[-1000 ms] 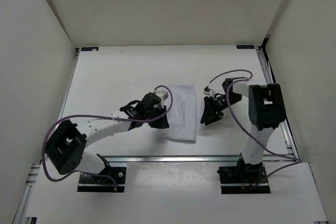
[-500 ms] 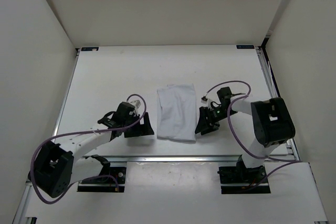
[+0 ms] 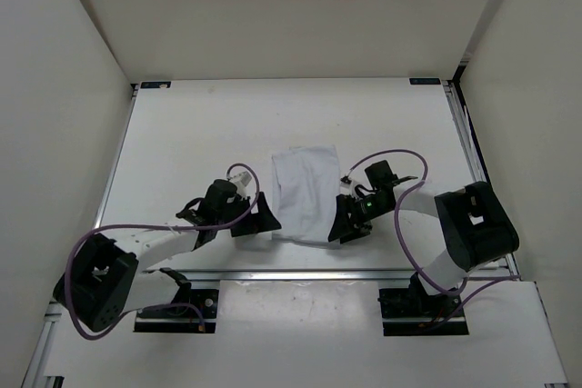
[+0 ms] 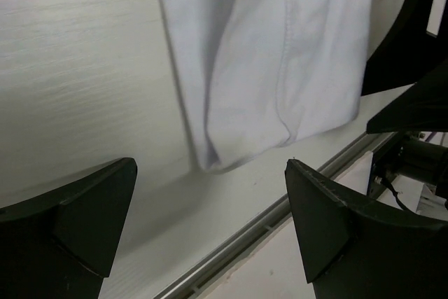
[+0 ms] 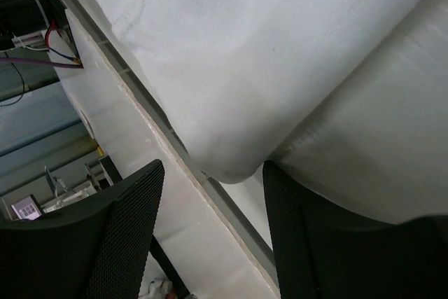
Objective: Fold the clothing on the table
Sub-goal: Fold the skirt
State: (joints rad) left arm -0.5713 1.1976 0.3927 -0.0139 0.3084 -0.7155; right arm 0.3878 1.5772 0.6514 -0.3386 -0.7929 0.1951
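Off-white tabletop (image 3: pixel 182 134) fills the space between the upright walls (image 3: pixel 55 88), with a metal rail (image 3: pixel 300 273) along its near edge. Both arms reach low over it from that edge, the left arm (image 3: pixel 173 233) and the right arm (image 3: pixel 468 224) each trailing a purple cable (image 3: pixel 405 224).

White clothing (image 3: pixel 306 193) lies flat as a narrow folded oblong, midway between the left and right edges and nearer the near edge than the far one. Its near end stops just short of the rail.

The left jaws stand spread wide just beside the clothing's near left corner, with nothing between the black fingers (image 4: pixel 84 222). The right jaws stand partly apart at the near right corner. The rounded fold of that corner lies in the gap between their fingers (image 5: pixel 119 236), which are not clamped on it.
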